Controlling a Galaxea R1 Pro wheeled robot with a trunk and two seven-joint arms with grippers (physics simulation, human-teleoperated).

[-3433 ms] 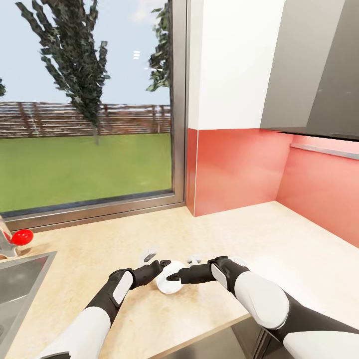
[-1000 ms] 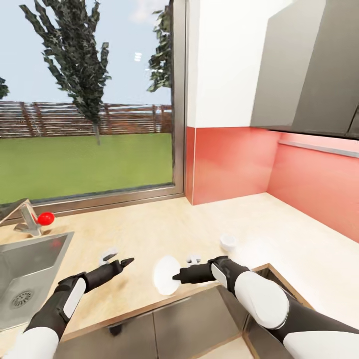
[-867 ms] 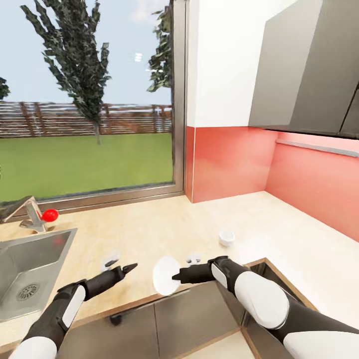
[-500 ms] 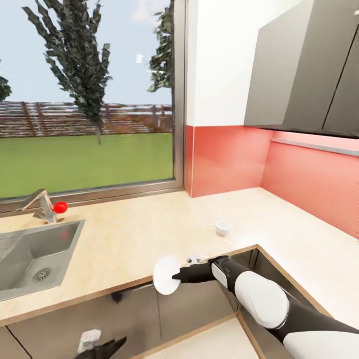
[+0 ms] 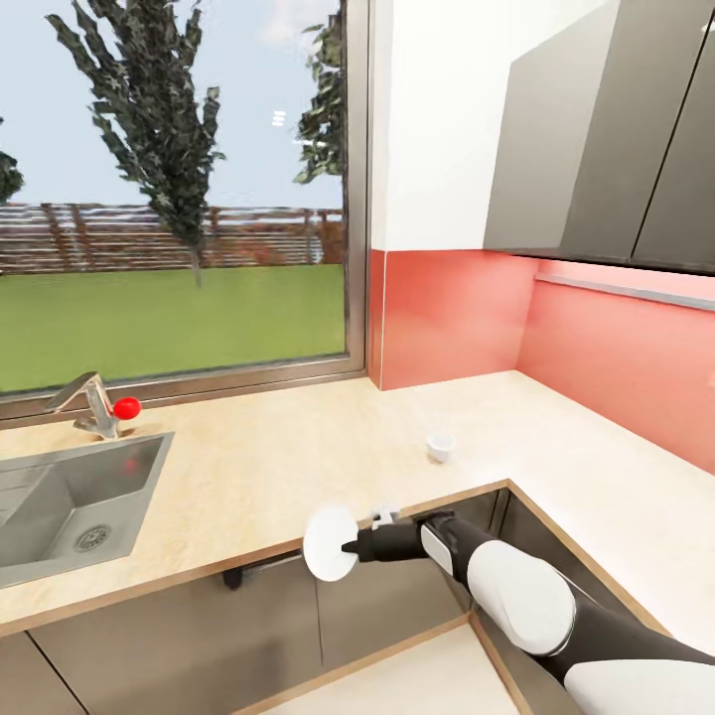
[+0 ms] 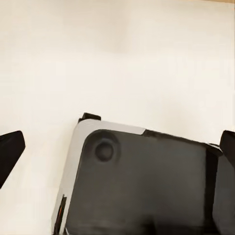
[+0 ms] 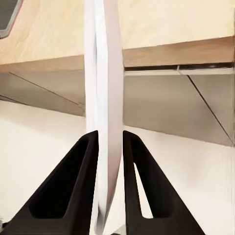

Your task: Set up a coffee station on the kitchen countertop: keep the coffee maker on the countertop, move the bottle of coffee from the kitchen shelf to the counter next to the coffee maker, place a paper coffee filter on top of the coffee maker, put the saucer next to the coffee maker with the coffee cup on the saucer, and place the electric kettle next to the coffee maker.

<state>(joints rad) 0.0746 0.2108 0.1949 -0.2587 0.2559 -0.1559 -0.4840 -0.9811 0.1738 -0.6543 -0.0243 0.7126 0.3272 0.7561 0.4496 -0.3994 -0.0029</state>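
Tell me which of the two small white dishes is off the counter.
The saucer, the flat round one: the right gripper holds it on edge in front of the dark cabinet fronts. The coffee cup sits on the kitchen countertop near the corner.

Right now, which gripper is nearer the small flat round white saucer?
Right. The right gripper is clamped on the saucer, held on edge beyond the countertop edge. The left gripper hangs open over pale floor, away from it.

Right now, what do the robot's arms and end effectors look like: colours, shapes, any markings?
The right arm has glossy white rounded shells with black joints and a black wrist. The right end effector has two matte black, tapering fingers with hollow, loop-like frames. The left end effector's black fingertips show at the left wrist view's edges. No cables or markings are visible.
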